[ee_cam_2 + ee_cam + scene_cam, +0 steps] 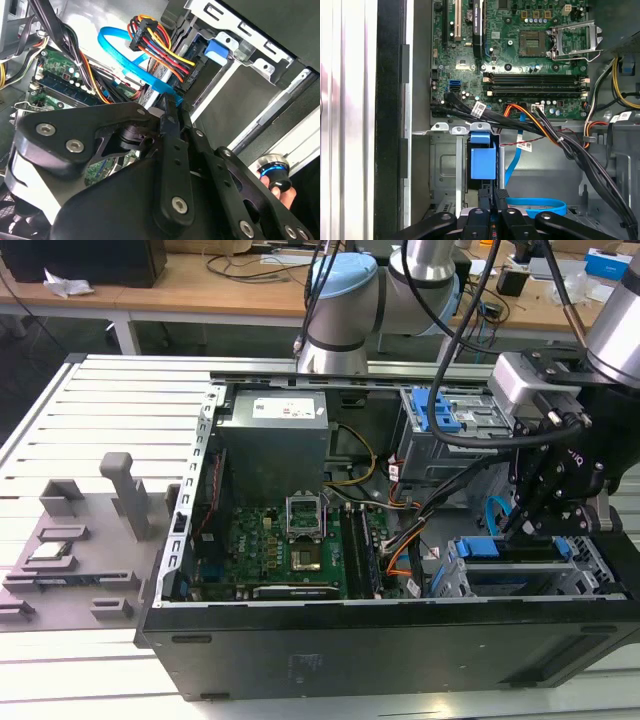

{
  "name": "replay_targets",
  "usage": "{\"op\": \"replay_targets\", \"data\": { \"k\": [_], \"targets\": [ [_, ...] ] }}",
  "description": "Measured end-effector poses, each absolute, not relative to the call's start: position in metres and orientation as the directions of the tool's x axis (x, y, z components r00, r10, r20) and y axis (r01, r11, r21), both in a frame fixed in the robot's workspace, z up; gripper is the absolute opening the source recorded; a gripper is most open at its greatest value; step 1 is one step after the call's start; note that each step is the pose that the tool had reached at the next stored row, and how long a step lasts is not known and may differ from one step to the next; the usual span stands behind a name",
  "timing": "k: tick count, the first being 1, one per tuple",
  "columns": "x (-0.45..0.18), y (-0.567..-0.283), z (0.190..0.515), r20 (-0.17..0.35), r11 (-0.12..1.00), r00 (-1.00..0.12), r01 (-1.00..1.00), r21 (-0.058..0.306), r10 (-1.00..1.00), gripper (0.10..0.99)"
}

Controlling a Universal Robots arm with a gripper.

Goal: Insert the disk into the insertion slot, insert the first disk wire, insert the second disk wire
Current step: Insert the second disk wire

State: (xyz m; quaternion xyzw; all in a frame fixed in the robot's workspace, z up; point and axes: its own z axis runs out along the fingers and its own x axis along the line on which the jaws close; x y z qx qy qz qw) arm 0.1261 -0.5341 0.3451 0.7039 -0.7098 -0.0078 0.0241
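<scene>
The disk (pixel 497 549), in its bright blue carrier (pixel 482 156), lies inside the insertion slot (pixel 592 562), the silver cage at the case's corner on the exterior view's right. My gripper (pixel 522 530) hangs just above the disk's rear end, shut on the connector end of a flat blue disk wire (pixel 122 57). This wire loops away behind the fingers (pixel 485 197) in the first wrist view. A second disk wire (pixel 165 52), a red, yellow and orange bundle, has its black plug (pixel 186 76) sitting against the disk's edge beside the blue carrier tab (pixel 218 50).
The open computer case (pixel 380 640) lies on a slatted table. The motherboard (pixel 520 55) and black cable bundles (pixel 580 155) lie close beside the cage. A taller grey bay with a blue latch (pixel 440 410) stands behind. Grey fixtures (pixel 90 530) sit at the exterior view's left.
</scene>
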Motion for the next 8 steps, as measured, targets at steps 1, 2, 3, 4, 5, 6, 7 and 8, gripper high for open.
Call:
{"op": "replay_targets", "data": {
  "k": [1, 2, 3, 4, 5, 6, 7, 8],
  "targets": [
    [0.1261, -0.5341, 0.3483, 0.024, 0.009, -0.008, -0.999, 0.045, -1.000, 0.157],
    [0.1261, -0.5341, 0.3489, 0.023, 0.009, -0.008, -0.999, 0.045, -1.000, 0.157],
    [0.1260, -0.5342, 0.3489, 0.013, 0.008, -0.008, -0.999, 0.045, -1.000, 0.157],
    [0.1260, -0.5342, 0.3490, -0.005, 0.008, -0.008, -0.999, 0.045, -1.000, 0.157],
    [0.1260, -0.5342, 0.3489, -0.012, 0.007, -0.008, -0.999, 0.045, -1.000, 0.157],
    [0.1260, -0.5343, 0.3488, -0.019, 0.007, -0.008, -0.999, 0.045, -1.000, 0.157],
    [0.1260, -0.5351, 0.3486, -0.020, 0.007, -0.008, -0.999, 0.045, -1.000, 0.157],
    [0.1261, -0.5367, 0.3485, -0.020, 0.007, -0.008, -0.999, 0.045, -1.000, 0.157]
  ]
}}
